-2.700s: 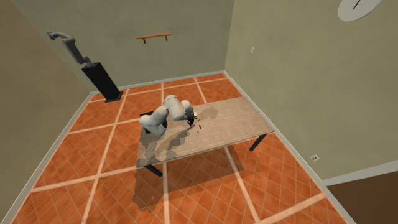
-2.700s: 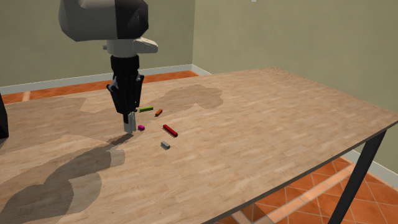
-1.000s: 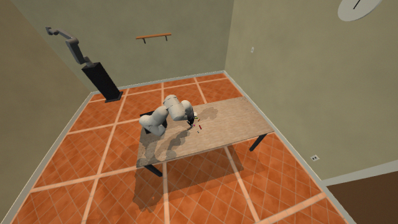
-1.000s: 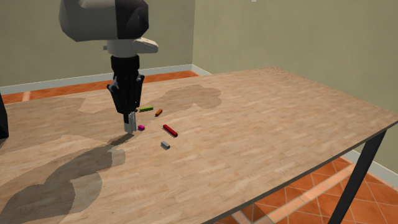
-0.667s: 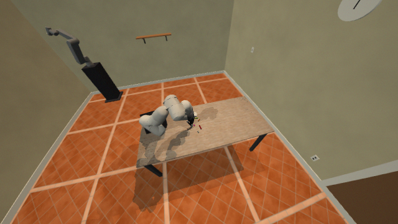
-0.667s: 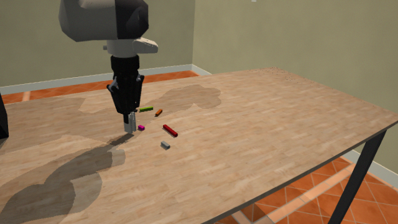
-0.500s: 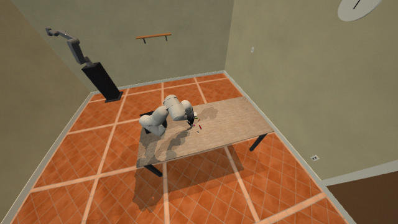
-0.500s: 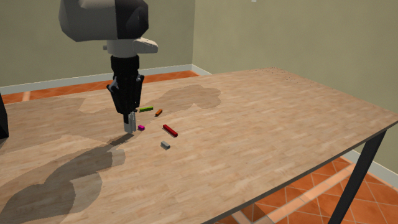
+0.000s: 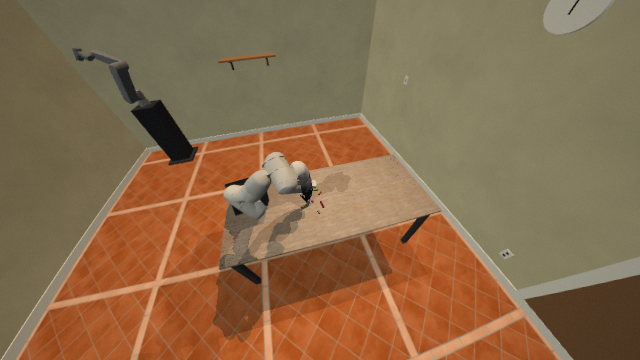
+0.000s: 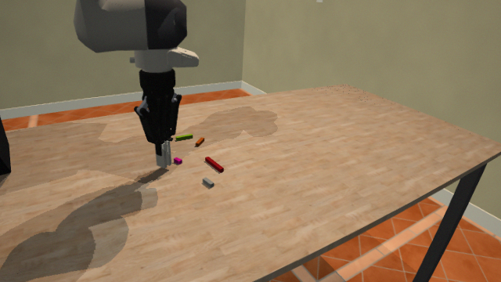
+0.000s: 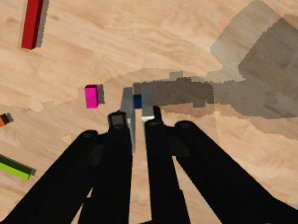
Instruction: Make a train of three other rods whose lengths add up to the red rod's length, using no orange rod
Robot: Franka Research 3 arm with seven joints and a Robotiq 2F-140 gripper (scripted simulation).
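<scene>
You have the gripper pointing down, low over the table. Fingers: narrow, closed on the blue rod, which you can see between the pale tips in the wrist view. Whether that rod touches the table, you cannot tell.

In the exterior view, taken from the fingertips, you find the magenta rod just beside them at 3 o'clock. The red rod lies farther out at 3 o'clock, the grey rod at 4, the orange rod at 2 and the lime rod at 1.

These five lie flat, apart from one another, at differing angles. Train: not assembled; magenta and grey stand separate, blue is in the grip.

Markings: any lettering on the arm or gripper is too small or dark for you to read. A white disc with a dark line, on the wall at 2 o'clock in the top view, is cut off by the frame; its lettering, likewise, you cannot determine.
</scene>
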